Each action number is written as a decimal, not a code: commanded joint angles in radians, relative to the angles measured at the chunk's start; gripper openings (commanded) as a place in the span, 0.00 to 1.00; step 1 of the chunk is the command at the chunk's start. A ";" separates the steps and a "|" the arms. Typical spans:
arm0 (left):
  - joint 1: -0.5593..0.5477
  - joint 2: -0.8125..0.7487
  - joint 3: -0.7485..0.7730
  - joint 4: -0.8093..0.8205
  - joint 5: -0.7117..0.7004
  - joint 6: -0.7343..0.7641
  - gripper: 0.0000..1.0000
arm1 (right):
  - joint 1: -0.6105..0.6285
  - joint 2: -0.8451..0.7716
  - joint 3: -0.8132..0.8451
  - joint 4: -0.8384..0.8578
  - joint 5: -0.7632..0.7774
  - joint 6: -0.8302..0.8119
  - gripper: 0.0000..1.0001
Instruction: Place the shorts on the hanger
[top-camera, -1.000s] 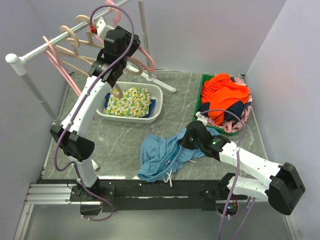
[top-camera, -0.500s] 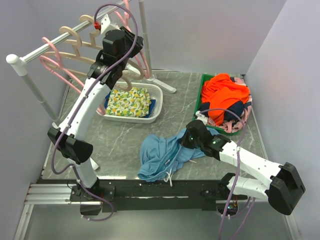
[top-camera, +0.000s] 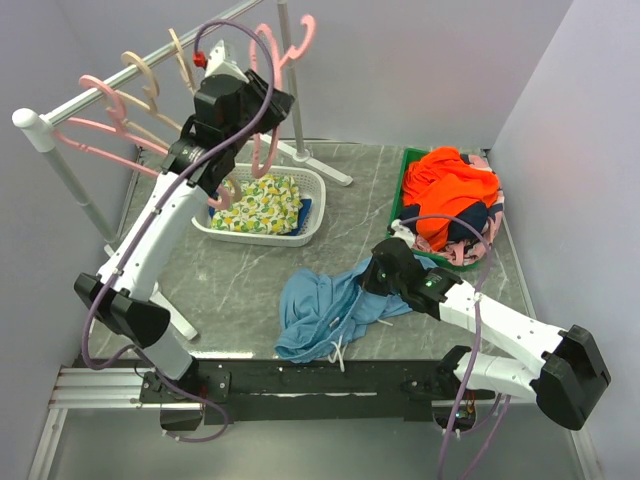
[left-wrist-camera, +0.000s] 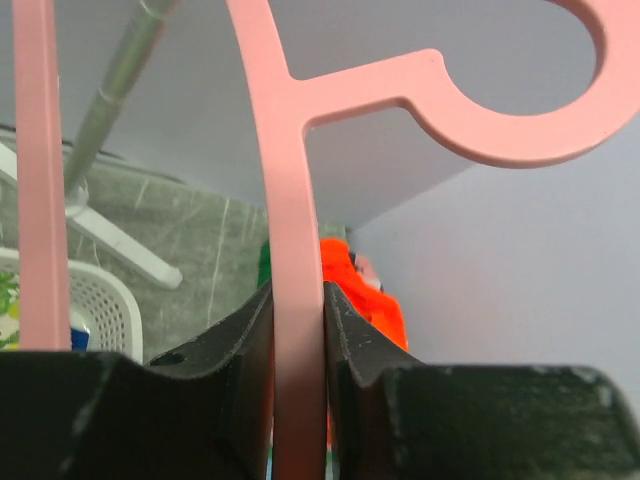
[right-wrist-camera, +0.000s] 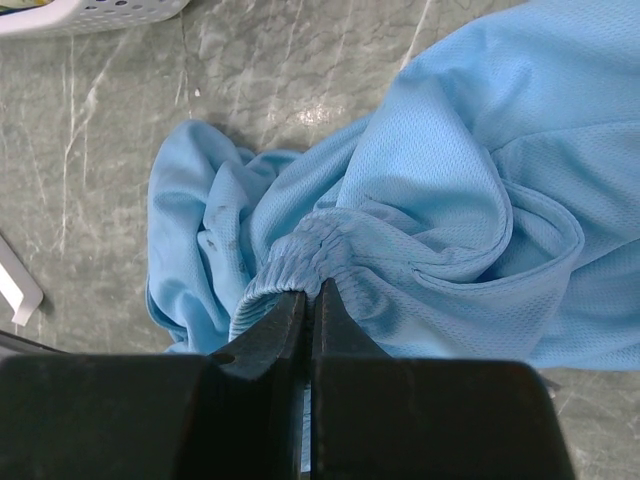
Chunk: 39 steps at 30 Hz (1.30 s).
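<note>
The light blue shorts (top-camera: 320, 305) lie crumpled on the table in front of the arms. My right gripper (top-camera: 372, 275) is shut on their gathered waistband, which shows in the right wrist view (right-wrist-camera: 308, 295) against the shorts (right-wrist-camera: 430, 170). My left gripper (top-camera: 262, 105) is raised high at the back left, closing on the salmon-pink hanger (top-camera: 263, 148). The hanger hangs free of the rail with its hook up. In the left wrist view my left gripper (left-wrist-camera: 298, 330) is closing on the hanger's thin pink bar (left-wrist-camera: 296, 200) with both fingers.
A clothes rail (top-camera: 60, 105) at the back left carries beige hangers and another pink hanger (top-camera: 100, 130). A white basket (top-camera: 312, 210) holds the lemon-print cloth (top-camera: 262, 205). A green bin (top-camera: 408, 165) at the right holds an orange garment (top-camera: 455, 185).
My left arm has moved the pink hanger off the rail and to the right. The hangers left on the rail have swung. My right arm and the shorts have not moved.
</note>
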 joint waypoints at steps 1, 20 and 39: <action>-0.031 -0.077 -0.040 0.054 0.118 0.048 0.26 | -0.005 -0.025 0.044 0.007 0.035 -0.011 0.00; -0.111 -0.267 -0.310 0.178 0.451 0.025 0.18 | -0.002 -0.119 0.014 -0.034 0.093 -0.023 0.00; -0.137 -0.733 -0.782 0.042 0.672 0.042 0.01 | 0.003 -0.139 -0.028 0.021 0.150 -0.076 0.00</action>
